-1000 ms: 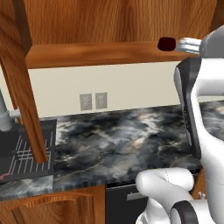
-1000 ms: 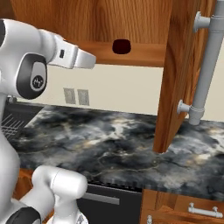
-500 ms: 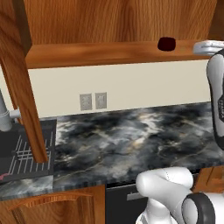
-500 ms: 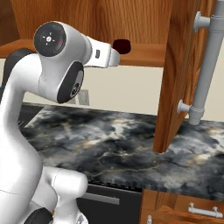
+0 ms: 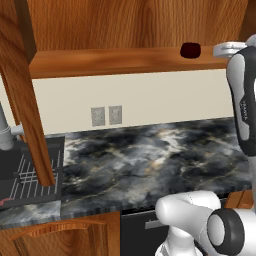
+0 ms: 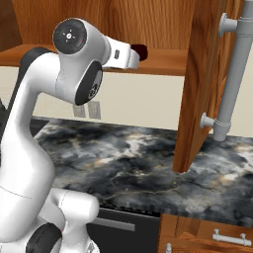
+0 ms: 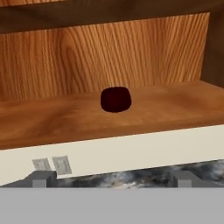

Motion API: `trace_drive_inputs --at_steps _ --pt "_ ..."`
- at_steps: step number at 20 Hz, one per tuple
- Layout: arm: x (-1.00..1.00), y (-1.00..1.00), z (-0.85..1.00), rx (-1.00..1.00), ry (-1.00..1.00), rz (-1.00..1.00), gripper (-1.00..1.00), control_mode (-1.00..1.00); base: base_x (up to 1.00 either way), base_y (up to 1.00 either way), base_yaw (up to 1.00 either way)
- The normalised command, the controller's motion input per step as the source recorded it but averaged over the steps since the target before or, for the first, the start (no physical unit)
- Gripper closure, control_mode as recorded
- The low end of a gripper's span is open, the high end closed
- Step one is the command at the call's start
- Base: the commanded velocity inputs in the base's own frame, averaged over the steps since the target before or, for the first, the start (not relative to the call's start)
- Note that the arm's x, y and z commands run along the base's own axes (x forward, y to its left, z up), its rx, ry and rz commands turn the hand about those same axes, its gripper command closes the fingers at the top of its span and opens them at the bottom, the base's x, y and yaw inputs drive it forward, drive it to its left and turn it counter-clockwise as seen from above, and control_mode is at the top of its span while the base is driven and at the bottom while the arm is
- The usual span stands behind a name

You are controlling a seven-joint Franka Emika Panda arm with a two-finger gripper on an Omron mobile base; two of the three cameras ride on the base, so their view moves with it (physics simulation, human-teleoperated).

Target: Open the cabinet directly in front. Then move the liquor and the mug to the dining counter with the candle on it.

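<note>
The reddish-brown wooden wall cabinet (image 5: 125, 30) stands open: in the left base view one door (image 5: 25, 95) hangs edge-on down the left of the frame, and in the right base view the other door (image 6: 200, 84) swings out on the right, carrying its long vertical grey bar handle (image 6: 232, 74). On the cabinet's lowest shelf (image 7: 52, 116) sits the small squat dark red mug (image 7: 116, 99). It shows at the upper right of the left base view (image 5: 190, 49), near the upper centre of the right base view (image 6: 140, 51) just past the end of the white arm, and in the middle of the hand view, upright and alone on the bare wood.

The two-finger gripper (image 7: 111, 179) points at the shelf from outside the cabinet. Its two small dark finger tips (image 7: 40, 179) rise far apart at the bottom of the hand view, spread wide with nothing between them, well short of the mug.

Below the cabinet a pale wall carries two grey outlets (image 5: 107, 115), and beneath it runs a black-and-grey marbled counter (image 5: 150, 160).
</note>
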Motion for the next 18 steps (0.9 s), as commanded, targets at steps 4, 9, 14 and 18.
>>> trace_drive_inputs --at_steps 4,9,14,18 --pt "0.54 -0.01 0.00 0.00 0.00 0.00 -1.00 -1.00 0.00 0.00 0.00" --pt "0.55 -0.10 0.00 0.00 0.00 0.02 -1.00 -1.00 0.00 0.00 0.00" --pt "0.48 -0.22 -0.04 0.00 0.00 0.05 -1.00 -1.00 0.00 0.00 0.00" --pt "0.42 -0.27 -0.09 0.00 0.00 0.06 -1.00 -1.00 0.00 0.00 0.00"
